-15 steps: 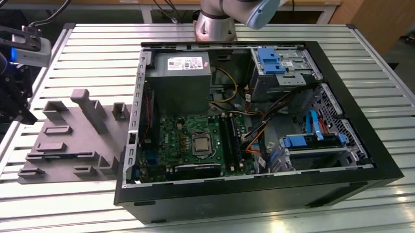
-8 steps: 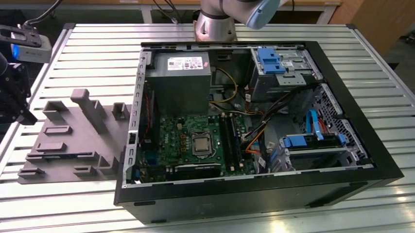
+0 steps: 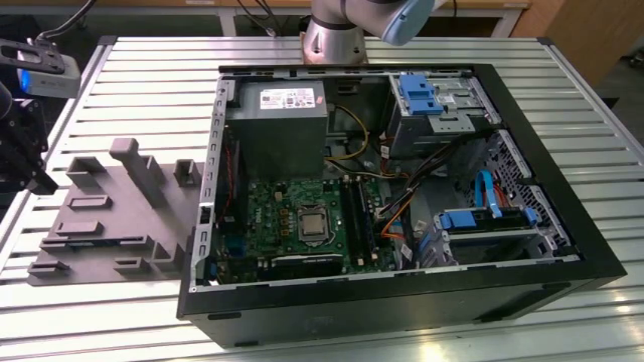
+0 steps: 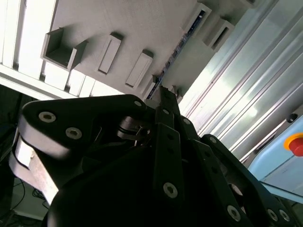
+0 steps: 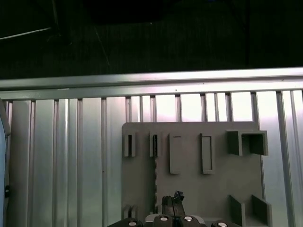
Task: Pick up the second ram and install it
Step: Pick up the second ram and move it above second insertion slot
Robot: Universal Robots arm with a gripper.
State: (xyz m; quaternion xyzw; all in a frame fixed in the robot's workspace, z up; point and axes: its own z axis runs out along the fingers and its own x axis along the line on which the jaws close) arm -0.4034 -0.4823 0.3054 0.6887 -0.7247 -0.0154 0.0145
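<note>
item: second ram (image 5: 155,175), a long, thin circuit-board stick seen as a dark strip. it stands on its edge in a narrow slot of the grey moulded fixture tray (image 5: 218,189). in both wrist views its long axis runs straight away from the gripper.

end effector: black linkage gripper (image 5: 173,202). the fingertips are drawn close together with nothing between them. they hover above the tray at the stick's near end, just beside its line and a little to one side. they look apart from the stick rather than touching it. in the second wrist view the gripper (image 4: 166,91) points along the second ram (image 4: 177,49), which stretches off from the tips towards the tray's far edge.

container 1: the fixture tray (image 3: 101,226) rests on the ribbed aluminium table (image 3: 151,60), just beside the computer case on the exterior view's left. the stick fills one narrow slot. the other recesses and upright brackets that show appear bare.

container 2: open black tower computer case (image 3: 403,302), lying on its side. it holds:
- a large green motherboard (image 3: 271,219)
- a grey power-supply box (image 3: 282,128)
- blue drive caddies (image 3: 423,94)
- long black memory slots (image 3: 354,215) beside the processor socket

whether any memory slot already holds a stick cannot be told.

status, as judged: the stick is not yet gripped and remains in its tray, well apart from the memory slots.
</note>
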